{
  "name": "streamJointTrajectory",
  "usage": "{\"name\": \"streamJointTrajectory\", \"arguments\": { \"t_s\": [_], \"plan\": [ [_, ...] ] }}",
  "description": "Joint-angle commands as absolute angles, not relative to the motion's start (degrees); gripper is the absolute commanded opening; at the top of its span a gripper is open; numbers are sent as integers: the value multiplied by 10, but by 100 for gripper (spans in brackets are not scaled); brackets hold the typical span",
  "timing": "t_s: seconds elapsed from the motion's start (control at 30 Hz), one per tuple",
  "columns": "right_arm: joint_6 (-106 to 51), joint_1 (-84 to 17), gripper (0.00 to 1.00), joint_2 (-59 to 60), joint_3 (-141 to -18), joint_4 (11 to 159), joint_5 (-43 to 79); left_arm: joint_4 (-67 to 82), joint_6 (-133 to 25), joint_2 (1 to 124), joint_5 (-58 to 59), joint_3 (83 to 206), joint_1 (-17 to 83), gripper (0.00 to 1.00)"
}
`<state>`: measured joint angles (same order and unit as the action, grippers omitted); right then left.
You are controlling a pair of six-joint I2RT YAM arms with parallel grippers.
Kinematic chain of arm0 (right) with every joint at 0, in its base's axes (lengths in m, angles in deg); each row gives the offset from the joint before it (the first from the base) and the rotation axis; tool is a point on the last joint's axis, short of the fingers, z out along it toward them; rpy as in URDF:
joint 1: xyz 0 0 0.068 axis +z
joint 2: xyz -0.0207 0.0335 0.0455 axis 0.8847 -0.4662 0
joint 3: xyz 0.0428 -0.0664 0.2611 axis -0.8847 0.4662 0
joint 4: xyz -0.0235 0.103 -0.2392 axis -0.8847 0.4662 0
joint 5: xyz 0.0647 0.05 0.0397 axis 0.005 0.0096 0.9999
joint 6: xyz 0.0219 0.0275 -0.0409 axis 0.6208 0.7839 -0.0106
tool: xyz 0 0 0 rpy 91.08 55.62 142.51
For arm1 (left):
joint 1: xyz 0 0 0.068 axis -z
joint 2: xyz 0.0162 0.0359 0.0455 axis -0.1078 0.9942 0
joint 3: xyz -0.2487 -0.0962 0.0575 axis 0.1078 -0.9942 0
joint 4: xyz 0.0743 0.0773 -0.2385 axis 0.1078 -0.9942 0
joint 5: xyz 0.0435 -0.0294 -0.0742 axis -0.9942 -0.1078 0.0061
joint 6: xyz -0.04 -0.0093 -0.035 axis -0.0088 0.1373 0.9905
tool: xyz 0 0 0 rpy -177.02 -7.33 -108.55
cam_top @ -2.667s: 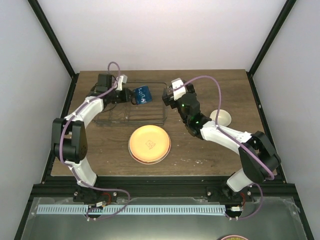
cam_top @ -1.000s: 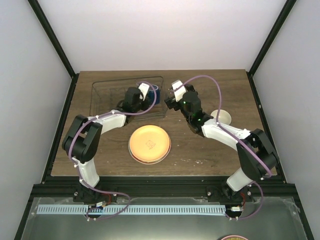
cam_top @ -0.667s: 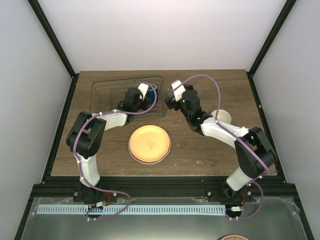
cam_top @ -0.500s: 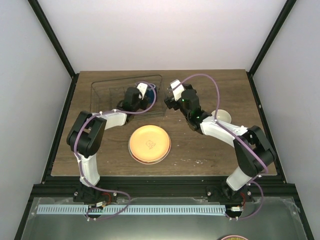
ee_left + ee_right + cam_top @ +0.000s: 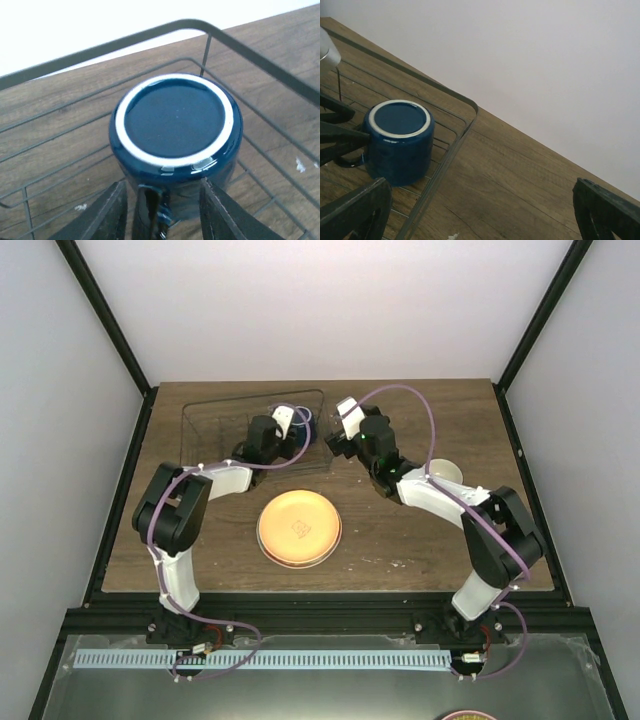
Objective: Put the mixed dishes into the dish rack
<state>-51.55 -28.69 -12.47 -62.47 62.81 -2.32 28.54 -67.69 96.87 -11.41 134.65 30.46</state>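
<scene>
Mug (image 5: 175,125) upside down in far right corner of rack (image 5: 260,62), handle between my parted left jaws (right jaws parted too).

mug (image 5: 175,130) crowds rack (image 5: 260,50) corner, right tabletop (image 5: 520,190) open

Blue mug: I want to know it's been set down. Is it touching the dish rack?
Touching. The right wrist view shows the blue mug upside down, rim resting on the floor wires of the dish rack.
</scene>
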Motion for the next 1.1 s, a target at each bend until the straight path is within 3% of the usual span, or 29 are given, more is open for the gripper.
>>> {"name": "streamJointTrajectory", "arguments": {
  "t_s": [0.0,0.23,0.4,0.8,0.93,1.07],
  "plan": [
    [-507,-291,100,-127,-646,629,-15,307,-673,952,-107,1315,303,44],
    [-497,-291,100,-126,-648,640,-14,292,-672,926,-98,1288,304,53],
    [-480,-290,100,-125,-662,663,-24,261,-666,859,-85,1268,304,65],
    [-330,-318,100,-168,-831,873,-93,121,-645,681,-99,1227,303,76],
    [-211,-393,100,-206,-944,1050,-67,76,-660,668,-105,1284,302,82],
    [-141,-480,100,-233,-999,1171,-35,-16,-676,729,-74,1425,302,84]
  ]
}}
